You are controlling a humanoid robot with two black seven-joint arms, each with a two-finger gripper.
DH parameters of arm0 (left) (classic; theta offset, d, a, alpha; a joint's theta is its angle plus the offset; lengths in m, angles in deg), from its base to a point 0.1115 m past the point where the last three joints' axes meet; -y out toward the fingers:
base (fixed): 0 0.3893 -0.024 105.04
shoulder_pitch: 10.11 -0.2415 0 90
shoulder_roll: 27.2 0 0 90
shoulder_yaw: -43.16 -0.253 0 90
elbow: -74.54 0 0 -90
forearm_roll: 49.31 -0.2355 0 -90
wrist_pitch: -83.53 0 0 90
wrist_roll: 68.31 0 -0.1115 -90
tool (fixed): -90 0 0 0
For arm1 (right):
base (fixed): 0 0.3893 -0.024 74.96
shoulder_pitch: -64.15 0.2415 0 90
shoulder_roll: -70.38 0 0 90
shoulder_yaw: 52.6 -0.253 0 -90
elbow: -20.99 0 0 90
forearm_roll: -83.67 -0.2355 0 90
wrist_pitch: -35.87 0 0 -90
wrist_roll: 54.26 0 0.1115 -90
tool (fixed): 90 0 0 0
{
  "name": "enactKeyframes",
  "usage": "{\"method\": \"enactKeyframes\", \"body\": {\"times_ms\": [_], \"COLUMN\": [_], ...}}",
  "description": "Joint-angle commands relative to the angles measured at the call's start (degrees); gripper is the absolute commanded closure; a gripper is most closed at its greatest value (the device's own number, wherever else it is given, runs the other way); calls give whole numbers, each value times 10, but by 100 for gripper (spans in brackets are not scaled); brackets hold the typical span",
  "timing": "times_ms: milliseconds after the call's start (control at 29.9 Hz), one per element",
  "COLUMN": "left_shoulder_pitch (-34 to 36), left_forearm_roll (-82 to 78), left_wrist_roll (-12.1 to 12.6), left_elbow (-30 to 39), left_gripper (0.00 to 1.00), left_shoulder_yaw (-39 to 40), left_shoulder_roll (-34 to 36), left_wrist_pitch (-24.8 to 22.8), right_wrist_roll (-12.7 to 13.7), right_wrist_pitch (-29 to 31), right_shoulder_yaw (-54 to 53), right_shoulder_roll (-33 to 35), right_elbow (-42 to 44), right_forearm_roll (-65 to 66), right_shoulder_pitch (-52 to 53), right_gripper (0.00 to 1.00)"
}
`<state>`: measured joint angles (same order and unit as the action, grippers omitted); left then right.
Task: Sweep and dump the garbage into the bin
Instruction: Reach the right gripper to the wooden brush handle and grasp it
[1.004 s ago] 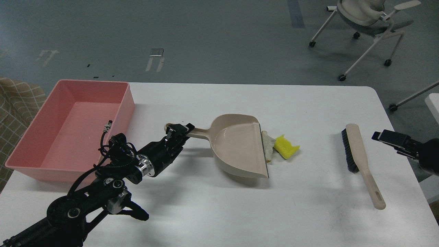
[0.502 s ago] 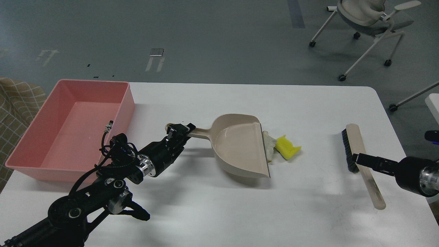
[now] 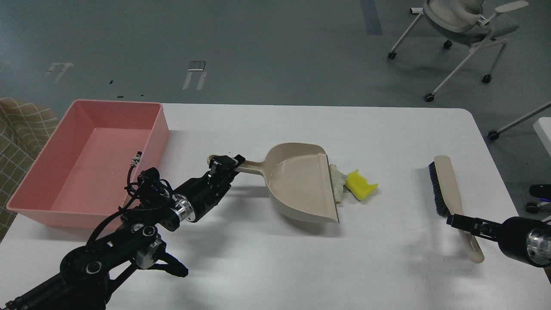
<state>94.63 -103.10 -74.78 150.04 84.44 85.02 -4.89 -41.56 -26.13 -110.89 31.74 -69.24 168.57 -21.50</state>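
The white surface (image 3: 387, 267) fills the lower frame, and the pink bin (image 3: 92, 159) sits at its left edge, empty as far as the view shows. At frame centre lies the beige dustpan (image 3: 299, 185), its open lip facing right and its handle running left into the left pincer (image 3: 224, 165), which is clamped on the handle end.

The coming move likely turns on the brush (image 3: 452, 200) at right. Its long axis runs from upper left to lower right, black bristles on its left side, handle tip toward the lower right. The right pincer (image 3: 458, 220) enters from the lower right edge and sits over the handle's middle, pointing left across that axis; it appears dark and slim, so whether it is open or already gripping cannot be told. The right arm is by far the nearer to the brush.

The garbage, 2 scraps, lies touching the dustpan's lip on its right: the white bread slice (image 3: 338, 183) against the lip, the yellow notched chunk (image 3: 360, 184) just right of it. Both lie well left of the brush.
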Motion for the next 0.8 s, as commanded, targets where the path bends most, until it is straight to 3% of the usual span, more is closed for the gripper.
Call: {"method": "enactKeyframes", "body": {"times_ms": [0,301,468,636,769], "left_shoulder_pitch": [0,-2,-2,-2,-2], "left_forearm_roll": [0,3,4,7,7], "left_wrist_roll": [0,1,-1,-1,-2], "left_elbow": [0,1,1,1,1], "left_gripper": [96,96,96,96,96], "left_shoulder_yaw": [1,6,6,8,8], "left_shoulder_roll": [2,4,6,8,11], "left_wrist_pitch": [0,-1,-3,-3,-3], "right_wrist_roll": [0,1,3,13,13], "right_wrist_pitch": [0,0,0,0,0], "right_shoulder_yaw": [-1,0,0,0,0], "right_shoulder_roll": [-1,5,6,5,7], "right_elbow": [-6,-17,-36,-39,-41], "right_forearm_roll": [0,0,0,0,0], "right_shoulder_pitch": [0,-4,-9,-14,-14], "right_gripper": [32,43,55,56,68]}}
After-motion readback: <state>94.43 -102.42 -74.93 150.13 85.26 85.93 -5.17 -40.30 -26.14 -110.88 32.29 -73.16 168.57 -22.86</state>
